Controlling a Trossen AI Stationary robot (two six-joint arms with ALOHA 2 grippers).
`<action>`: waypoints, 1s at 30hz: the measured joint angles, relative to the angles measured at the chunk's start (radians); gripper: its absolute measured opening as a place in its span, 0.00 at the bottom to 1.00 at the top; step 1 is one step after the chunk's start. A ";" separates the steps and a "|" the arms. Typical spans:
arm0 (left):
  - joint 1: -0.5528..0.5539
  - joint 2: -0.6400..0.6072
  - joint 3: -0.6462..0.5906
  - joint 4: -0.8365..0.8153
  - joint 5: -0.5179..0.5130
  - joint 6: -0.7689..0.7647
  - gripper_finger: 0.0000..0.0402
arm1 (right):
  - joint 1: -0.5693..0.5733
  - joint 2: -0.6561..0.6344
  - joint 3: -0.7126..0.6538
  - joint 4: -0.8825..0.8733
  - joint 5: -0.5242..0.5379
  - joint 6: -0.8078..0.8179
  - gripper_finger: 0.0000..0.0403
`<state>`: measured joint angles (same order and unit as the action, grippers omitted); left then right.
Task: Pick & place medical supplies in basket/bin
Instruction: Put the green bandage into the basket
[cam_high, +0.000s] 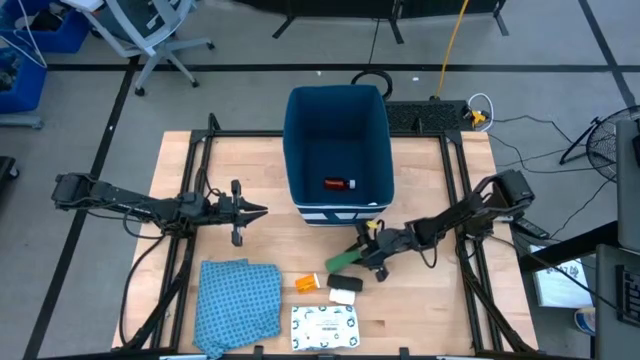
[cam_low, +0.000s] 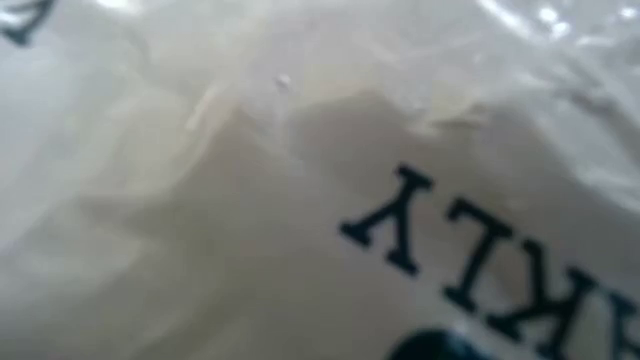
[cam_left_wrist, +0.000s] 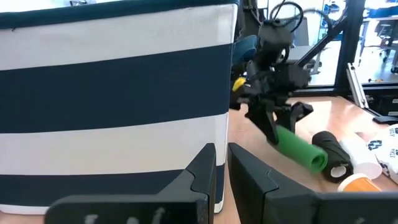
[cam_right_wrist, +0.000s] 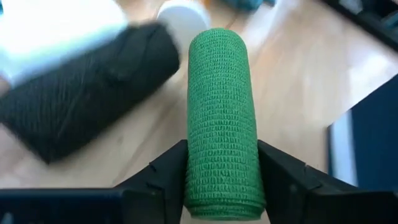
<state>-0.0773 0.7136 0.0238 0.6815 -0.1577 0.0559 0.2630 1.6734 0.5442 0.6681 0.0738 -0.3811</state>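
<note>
The dark blue bin (cam_high: 335, 130) stands at the table's middle far side, and a red-orange tube (cam_high: 338, 184) lies on its floor. My right gripper (cam_high: 360, 256) is just near of the bin, shut on a green roll (cam_high: 344, 261). Beside it on the table lie a black roll (cam_high: 343, 281), a small white bottle (cam_high: 343, 296), an orange pill bottle with a white cap (cam_high: 305, 284) and a white green-printed pouch (cam_high: 325, 325). My left gripper (cam_high: 256, 210) hovers left of the bin with its fingers shut and holds nothing. In the left wrist view the bin's striped wall (cam_left_wrist: 118, 106) fills about the left half of the picture. My right gripper pinches the green roll between its two fingers (cam_right_wrist: 171, 168), on its end nearest the wrist (cam_right_wrist: 221, 186). The fingers lie along the roll, which sticks out beyond them (cam_right_wrist: 217, 74). The roll slants down toward its free end (cam_left_wrist: 314, 160); whether that end touches the table, I cannot tell.
A blue patterned cloth (cam_high: 238, 300) lies at the near left. White plastic with black letters (cam_low: 400, 230) blocks the low view. Bare wood shows left of the bin around my left gripper. Cables and a dark mat (cam_high: 430, 115) lie behind the bin.
</note>
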 joint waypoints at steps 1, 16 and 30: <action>0.000 0.000 0.000 0.000 0.000 0.000 0.12 | 0.000 -0.022 0.000 -0.010 0.000 0.001 0.37; 0.000 0.000 0.000 -0.006 0.000 -0.013 0.12 | 0.066 -0.538 0.000 -0.358 -0.119 0.009 0.22; 0.000 0.000 0.000 -0.009 0.000 -0.014 0.12 | 0.042 -0.932 -0.354 -0.044 -0.341 0.170 0.21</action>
<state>-0.0774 0.7136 0.0238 0.6723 -0.1577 0.0415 0.3048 0.7411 0.1906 0.6238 -0.2668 -0.2110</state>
